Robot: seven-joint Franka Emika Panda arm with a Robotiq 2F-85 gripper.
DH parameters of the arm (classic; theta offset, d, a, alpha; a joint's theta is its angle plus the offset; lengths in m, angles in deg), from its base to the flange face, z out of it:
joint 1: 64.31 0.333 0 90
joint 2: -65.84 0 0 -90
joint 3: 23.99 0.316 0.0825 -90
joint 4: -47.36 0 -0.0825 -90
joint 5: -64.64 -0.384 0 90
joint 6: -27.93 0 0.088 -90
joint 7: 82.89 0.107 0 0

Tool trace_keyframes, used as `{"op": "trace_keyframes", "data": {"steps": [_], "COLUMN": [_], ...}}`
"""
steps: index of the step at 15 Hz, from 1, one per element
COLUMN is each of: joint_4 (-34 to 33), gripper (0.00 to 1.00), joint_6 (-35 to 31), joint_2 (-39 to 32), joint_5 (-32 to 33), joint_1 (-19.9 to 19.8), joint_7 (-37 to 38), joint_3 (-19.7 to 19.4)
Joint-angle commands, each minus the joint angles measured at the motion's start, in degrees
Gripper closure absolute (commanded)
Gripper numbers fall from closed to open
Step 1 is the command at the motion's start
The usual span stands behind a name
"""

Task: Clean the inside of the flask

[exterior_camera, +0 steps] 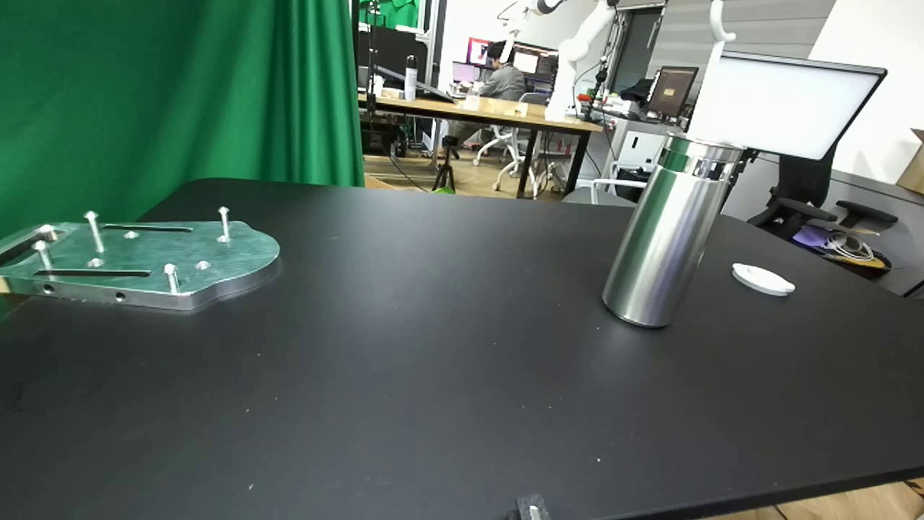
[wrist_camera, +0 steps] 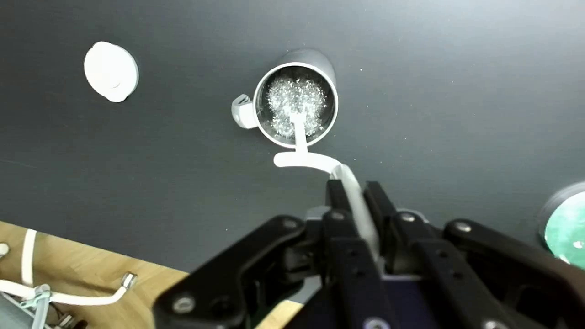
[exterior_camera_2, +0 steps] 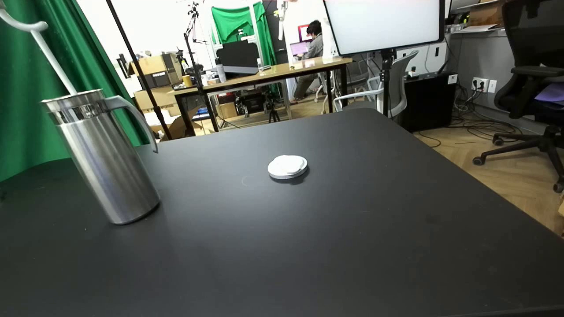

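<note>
The flask is a tall brushed-steel jug with a grey handle, standing upright on the black table. It also shows in an exterior view and, from above with its mouth open, in the wrist view. A white brush with a hooked handle has its stem down inside the flask and its pale bristles visible within. The hook rises above the rim in both exterior views. My gripper has its fingers close on either side of the brush handle, beside and above the flask. Exterior views do not show the gripper.
A white round lid lies flat on the table near the flask, also in both exterior views. A green-looking metal plate with upright bolts sits across the table. The table edge is on the wrist view's lower left.
</note>
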Motion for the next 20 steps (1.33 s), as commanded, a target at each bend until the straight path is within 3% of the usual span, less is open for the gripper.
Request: {"op": "trace_keyframes", "data": {"steps": [1,6,9,15,20], "joint_4": [3.5,8.0,6.3,1.0,1.7], "gripper": [0.96,0.96,0.96,0.96,0.96], "joint_6": [-1.6,-3.5,-3.2,-1.3,0.7], "joint_2": [-1.3,-6.8,-8.7,-0.9,2.8], "joint_5": [-2.2,-2.5,-2.4,-5.8,-9.5], "joint_1": [0.6,0.0,-0.3,0.2,1.0], "joint_7": [-1.5,-1.0,-1.0,-4.4,-8.6], "joint_3": [-1.6,-1.8,-1.7,-2.6,-4.8]}}
